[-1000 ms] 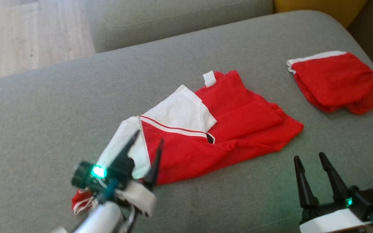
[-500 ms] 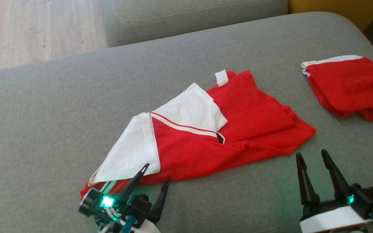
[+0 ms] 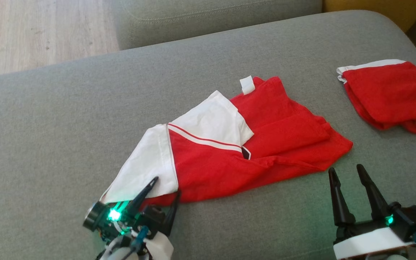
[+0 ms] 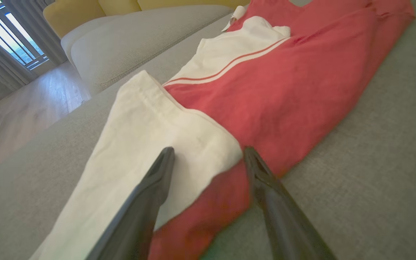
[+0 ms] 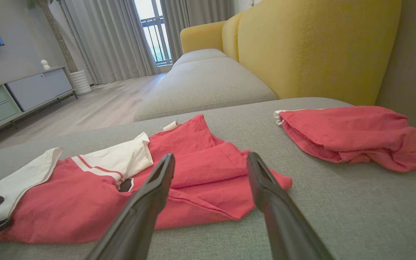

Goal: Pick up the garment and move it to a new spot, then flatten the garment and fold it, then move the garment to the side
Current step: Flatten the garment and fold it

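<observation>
Grey fabric sofa seat (image 3: 49, 119), pale wood floor (image 3: 31, 32) beyond, red-and-white cloth garment (image 3: 229, 151), your left gripper (image 3: 167, 185) edged onto its hem, right gripper (image 3: 345, 169) near, both splayed, empty.

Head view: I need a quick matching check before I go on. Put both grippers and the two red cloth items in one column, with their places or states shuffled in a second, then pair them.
Column 1
1. left gripper
2. right gripper
3. red and white garment
4. small red bundle

Column 2
A. lying apart at the far right of the grey cushion
B. open, fingers either side of a white corner
C. spread across the cushion's middle
D. open over bare cushion

Pairs: 1-B, 2-D, 3-C, 4-A
</observation>
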